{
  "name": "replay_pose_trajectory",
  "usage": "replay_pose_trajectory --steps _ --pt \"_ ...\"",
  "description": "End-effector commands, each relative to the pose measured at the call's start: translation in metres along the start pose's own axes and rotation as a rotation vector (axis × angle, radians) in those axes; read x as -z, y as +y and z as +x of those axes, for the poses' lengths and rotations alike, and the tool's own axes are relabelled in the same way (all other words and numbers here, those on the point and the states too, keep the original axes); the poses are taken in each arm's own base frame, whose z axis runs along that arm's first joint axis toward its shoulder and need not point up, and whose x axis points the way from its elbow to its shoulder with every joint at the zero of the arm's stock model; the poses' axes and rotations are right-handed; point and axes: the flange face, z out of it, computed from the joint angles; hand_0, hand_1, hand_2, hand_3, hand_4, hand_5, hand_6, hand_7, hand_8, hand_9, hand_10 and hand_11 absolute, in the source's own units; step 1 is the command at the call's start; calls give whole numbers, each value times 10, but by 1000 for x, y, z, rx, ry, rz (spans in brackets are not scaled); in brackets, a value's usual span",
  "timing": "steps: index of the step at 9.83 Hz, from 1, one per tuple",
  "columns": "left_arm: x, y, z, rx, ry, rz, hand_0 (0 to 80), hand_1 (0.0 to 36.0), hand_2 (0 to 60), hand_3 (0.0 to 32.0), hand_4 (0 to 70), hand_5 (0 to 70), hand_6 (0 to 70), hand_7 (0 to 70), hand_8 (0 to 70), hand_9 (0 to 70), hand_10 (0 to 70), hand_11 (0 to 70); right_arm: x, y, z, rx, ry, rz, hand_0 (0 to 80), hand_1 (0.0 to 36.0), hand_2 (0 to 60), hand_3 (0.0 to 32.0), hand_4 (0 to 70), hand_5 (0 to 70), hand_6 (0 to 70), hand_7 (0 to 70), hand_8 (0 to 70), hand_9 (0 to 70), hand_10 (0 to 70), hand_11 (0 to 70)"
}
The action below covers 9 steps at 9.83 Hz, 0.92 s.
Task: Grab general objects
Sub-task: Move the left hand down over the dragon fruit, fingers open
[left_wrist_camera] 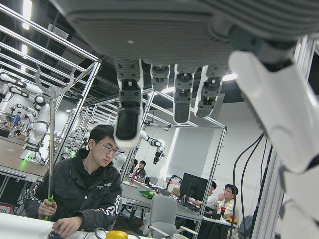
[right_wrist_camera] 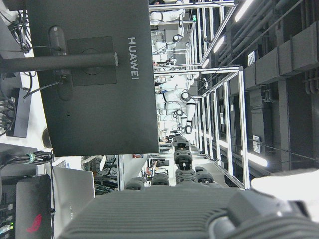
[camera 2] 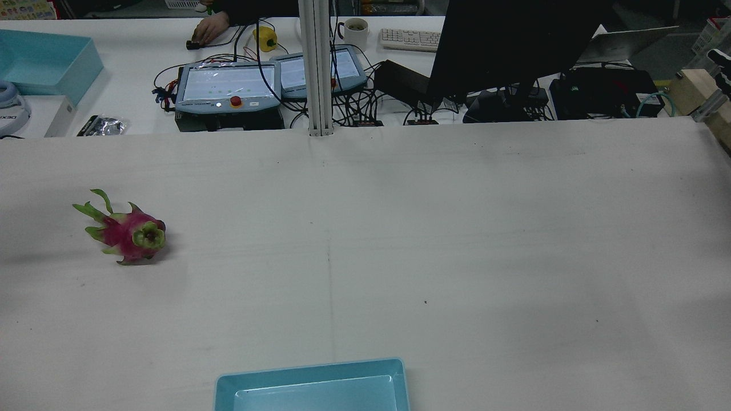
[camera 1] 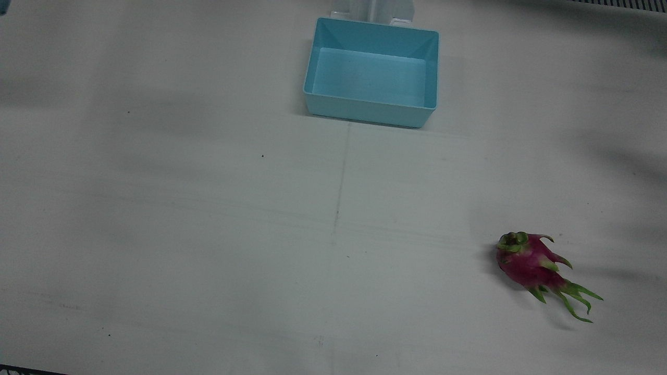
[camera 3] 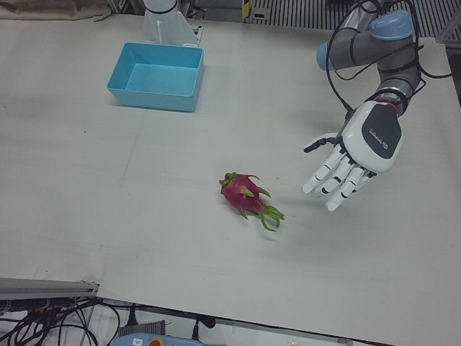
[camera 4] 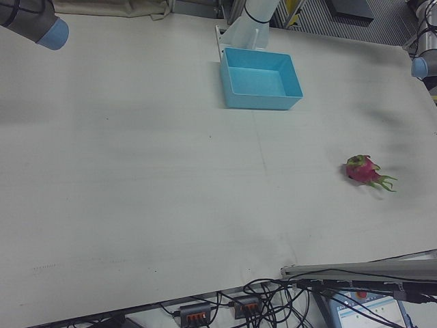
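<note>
A pink dragon fruit (camera 1: 529,263) with green scales lies on its side on the white table (camera 1: 208,234), on my left arm's half; it also shows in the rear view (camera 2: 130,234) and both side views (camera 3: 243,192) (camera 4: 362,169). My left hand (camera 3: 354,155) hovers above the table, a hand's width to the view's right of the fruit. It is open, with fingers (left_wrist_camera: 174,94) spread and nothing in them. My right hand (right_wrist_camera: 174,174) shows only in its own view, fingers stretched out and holding nothing. Only its arm's elbow (camera 4: 41,24) appears elsewhere.
An empty light blue bin (camera 1: 365,112) stands at the robot's edge of the table, right in front of the white pedestal. Beyond the far edge are teach pendants (camera 2: 228,88), cables, a black monitor (camera 2: 514,45) and a seated person (left_wrist_camera: 89,194).
</note>
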Motion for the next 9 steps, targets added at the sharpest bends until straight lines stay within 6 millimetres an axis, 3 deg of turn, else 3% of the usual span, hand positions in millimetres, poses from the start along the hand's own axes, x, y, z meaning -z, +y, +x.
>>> replay_pose_trajectory --steps 1,2,3,4,5,7,9 --pt "-3 40 -10 -173 -55 -113 534 242 256 0 91 35 28 178 7 21 65 119 0 0 0 0 0 1 0 0 0 0 0 0 0 0 0 0 0 0" --pt "-15 61 -13 -208 -63 -147 534 248 246 0 41 8 0 105 0 7 0 0 0 0 0 0 0 -1 0 0 0 0 0 0 0 0 0 0 0 0" --pt "-35 94 -16 -272 -83 -195 534 257 248 28 0 0 0 69 0 0 0 0 0 0 0 -1 0 1 0 0 0 0 0 0 0 0 0 0 0 0" --pt "-46 128 -21 -315 -88 -245 542 275 278 100 0 0 0 55 0 0 0 0 0 0 0 0 0 1 0 0 0 0 0 0 0 0 0 0 0 0" --pt "-57 148 -20 -346 -82 -270 537 275 280 156 0 0 0 31 0 0 0 0 0 0 0 0 0 1 0 0 0 0 0 0 0 0 0 0 0 0" --pt "-60 161 -22 -378 -88 -269 530 269 269 226 0 0 0 7 0 0 0 0 0 0 0 0 0 -1 0 0 0 0 0 0 0 0 0 0 0 0" --pt "-59 170 -28 -419 -99 -287 525 265 277 264 0 0 0 0 0 0 0 0 0 0 0 0 0 1 0 0 0 0 0 0 0 0 0 0 0 0"
